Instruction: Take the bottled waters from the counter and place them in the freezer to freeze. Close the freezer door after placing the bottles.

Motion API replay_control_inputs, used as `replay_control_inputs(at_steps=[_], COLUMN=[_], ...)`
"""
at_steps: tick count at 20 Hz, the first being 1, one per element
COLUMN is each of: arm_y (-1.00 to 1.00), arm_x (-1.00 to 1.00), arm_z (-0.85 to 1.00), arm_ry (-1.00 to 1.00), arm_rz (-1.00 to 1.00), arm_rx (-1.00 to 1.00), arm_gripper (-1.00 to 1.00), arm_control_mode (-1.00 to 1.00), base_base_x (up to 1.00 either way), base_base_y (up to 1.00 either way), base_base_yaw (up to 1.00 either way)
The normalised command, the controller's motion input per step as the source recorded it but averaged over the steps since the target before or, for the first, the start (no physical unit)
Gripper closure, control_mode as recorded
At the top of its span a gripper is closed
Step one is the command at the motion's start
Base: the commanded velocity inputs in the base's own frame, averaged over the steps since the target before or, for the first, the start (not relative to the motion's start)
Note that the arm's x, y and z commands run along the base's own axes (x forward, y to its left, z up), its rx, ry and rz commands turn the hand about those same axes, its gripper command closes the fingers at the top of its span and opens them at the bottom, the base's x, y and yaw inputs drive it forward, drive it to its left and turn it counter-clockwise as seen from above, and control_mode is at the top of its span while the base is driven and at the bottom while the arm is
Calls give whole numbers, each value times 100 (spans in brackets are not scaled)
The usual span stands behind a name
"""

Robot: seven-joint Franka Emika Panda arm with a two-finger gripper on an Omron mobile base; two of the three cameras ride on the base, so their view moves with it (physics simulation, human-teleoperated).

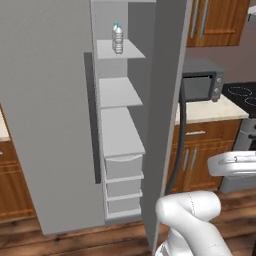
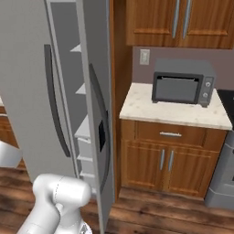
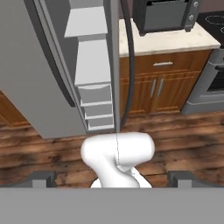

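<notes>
The light was even and flat all round, with no lamp to be seen and no glare. The freezer [image 1: 120, 125] interior stood pale and bright, its shelves shading only a little toward the back, and the freezer door [image 1: 47, 115] was a dull uniform grey. The bottled water [image 1: 117, 38] on the top shelf looked soft and coarse in detail. Dark blotches lay on the wooden floor [image 3: 183, 144] in the hand view. Edges were slightly jagged throughout, without lens bending.
</notes>
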Motion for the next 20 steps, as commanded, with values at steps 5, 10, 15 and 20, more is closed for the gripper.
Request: replay_control_inputs(at_steps=[5, 10, 15, 20], arm_y=[0, 0, 0, 0], arm_x=[0, 0, 0, 0], arm_z=[0, 0, 0, 0], arm_ry=[0, 0, 0, 0], arm_rz=[0, 0, 0, 0], arm_rx=[0, 0, 0, 0], arm_gripper=[-100, -100, -100, -100], arm_control_mode=[100, 100, 100, 100], base_base_x=[51, 31, 30, 0], base_base_y=[0, 0, 0, 0], base_base_yaw=[0, 0, 1, 0])
